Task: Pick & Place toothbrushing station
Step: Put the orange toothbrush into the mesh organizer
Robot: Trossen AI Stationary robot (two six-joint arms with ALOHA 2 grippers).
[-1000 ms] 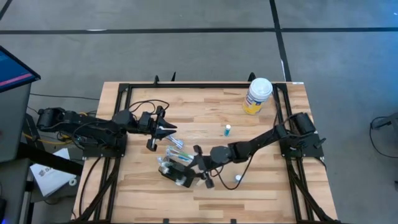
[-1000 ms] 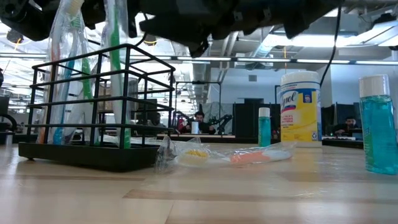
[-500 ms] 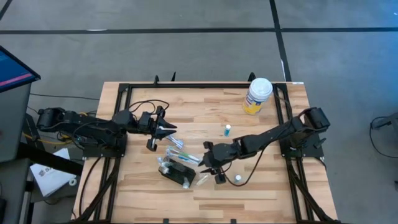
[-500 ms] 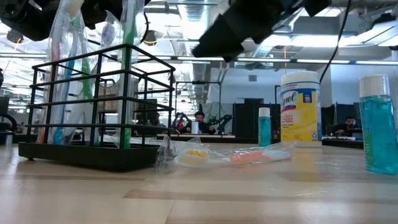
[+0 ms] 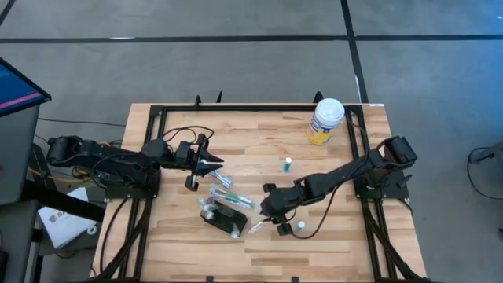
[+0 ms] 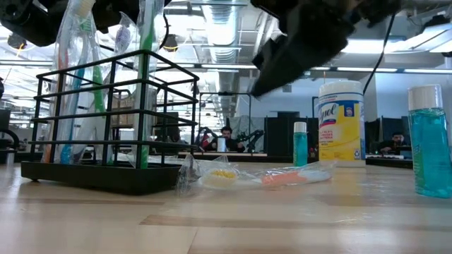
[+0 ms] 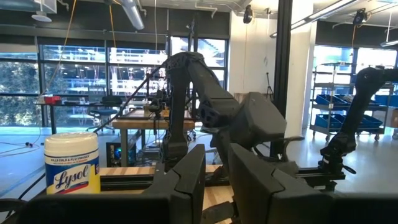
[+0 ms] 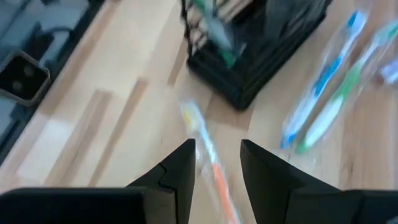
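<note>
Right pincer [image 5: 269,218] over the loose wrapped toothbrush [image 8: 205,152], fingers spread with nothing between them.
Line the gap up along the brush lying just beside the toothbrushing station [image 5: 222,217], near the middle of the desk's [image 5: 330,244] front edge; drop straight, pinch mid-handle, since the wrapper looks slippery. Mind the two wrapped brushes [image 8: 333,102] close by. Left pincer [image 5: 211,163] waits by the left edge, fingers nearly together, empty.

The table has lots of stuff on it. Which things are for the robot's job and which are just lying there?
For the job:
- black wire toothbrush holder
- wrapped orange toothbrush
- right end effector

Just lying about:
- yellow-labelled white-lidded wipes canister
- small teal bottles
</note>
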